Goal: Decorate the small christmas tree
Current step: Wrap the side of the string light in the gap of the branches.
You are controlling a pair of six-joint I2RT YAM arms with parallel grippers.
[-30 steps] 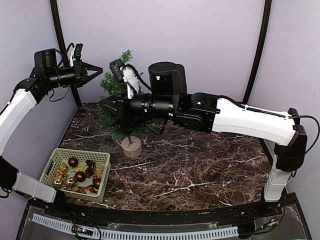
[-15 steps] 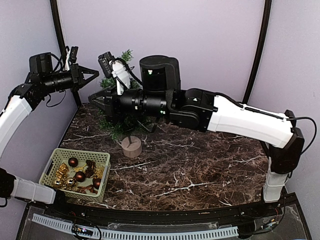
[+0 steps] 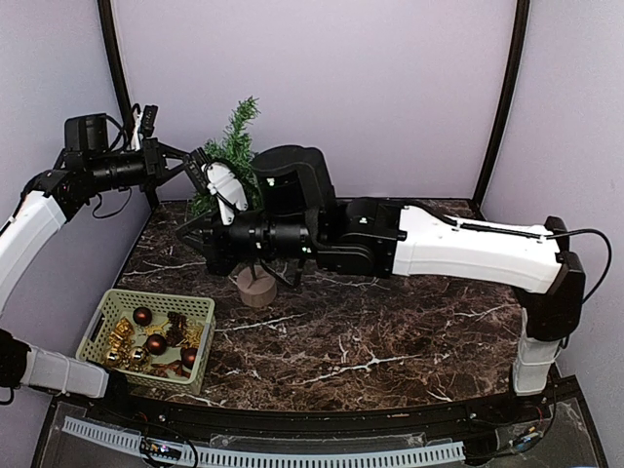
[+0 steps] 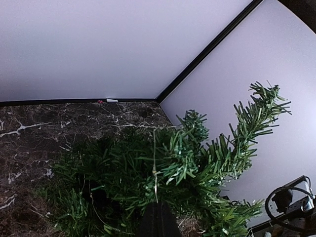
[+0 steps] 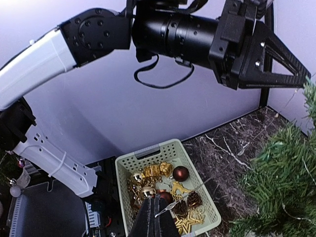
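Both arms crowd the tree [image 3: 230, 146] in the upper left of the overhead view, so a sideways nudge from the right arm could tip it over, or the two grippers could clash; the left gripper [image 3: 188, 164] is clenched just left of the upper branches, with a thin thread [image 4: 154, 163] at its tip, possibly pinched; the right gripper [image 3: 195, 237], also clenched, hangs at the tree's lower left, above the basket [image 3: 107, 307].

One tree [image 3: 234, 132], one basket [image 3: 156, 295].
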